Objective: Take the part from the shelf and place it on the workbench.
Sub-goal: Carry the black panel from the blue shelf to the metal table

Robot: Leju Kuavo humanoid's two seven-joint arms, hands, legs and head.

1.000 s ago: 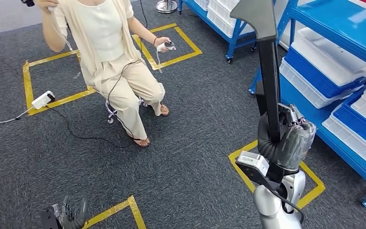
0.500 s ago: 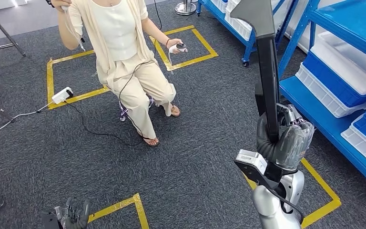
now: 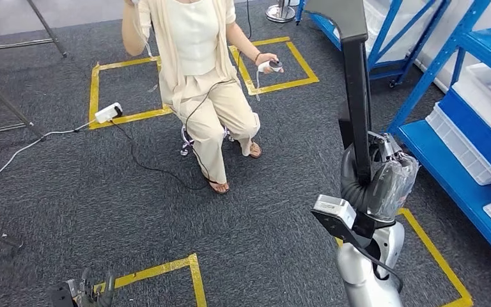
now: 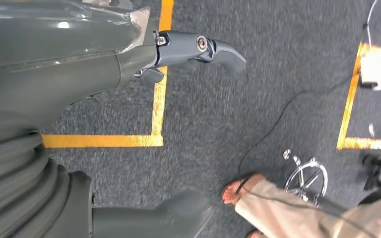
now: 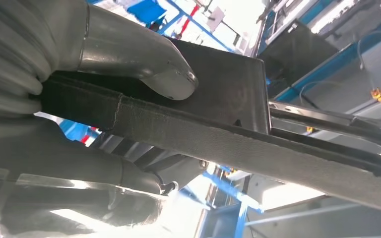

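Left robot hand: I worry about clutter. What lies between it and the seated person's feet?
In the head view, bare grey carpet and a yellow tape corner lie between the left robot hand and the person's feet.

right hand (image 3: pixel 383 182) raised, fingers (image 5: pixel 144 64) clamped, left hand (image 3: pixel 89 291) hanging low, fingers apart

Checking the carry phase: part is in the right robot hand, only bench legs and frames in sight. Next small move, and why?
Probably keep turning away from the blue shelf while holding the grip. The right robot hand holds the long dark part upright, only workbench legs and frames show at the left edge of the head view, and a seated person is ahead, so go slowly.
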